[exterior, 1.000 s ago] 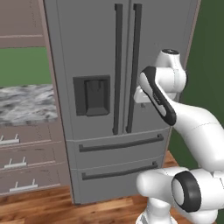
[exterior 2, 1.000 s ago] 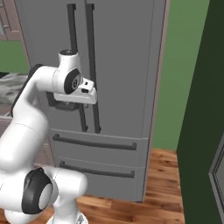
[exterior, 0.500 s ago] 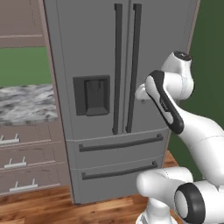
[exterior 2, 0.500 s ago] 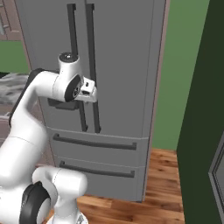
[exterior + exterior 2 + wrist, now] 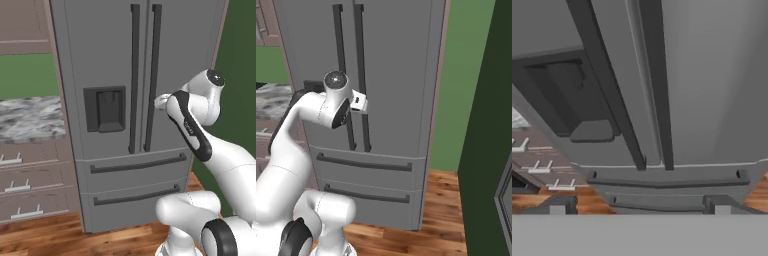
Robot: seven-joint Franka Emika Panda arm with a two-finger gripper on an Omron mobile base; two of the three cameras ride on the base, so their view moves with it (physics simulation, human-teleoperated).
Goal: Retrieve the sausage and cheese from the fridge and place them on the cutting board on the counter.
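Hand point(image 5: 640, 207) spread wide, just off closed fridge point(image 5: 170, 60) door by its right handle point(image 5: 152, 75).

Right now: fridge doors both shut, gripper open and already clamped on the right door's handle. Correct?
Not quite. The fridge doors are both shut and the gripper is open, but it clamps nothing: in the hand view the right door's handle stands ahead of the spread fingertips, untouched.
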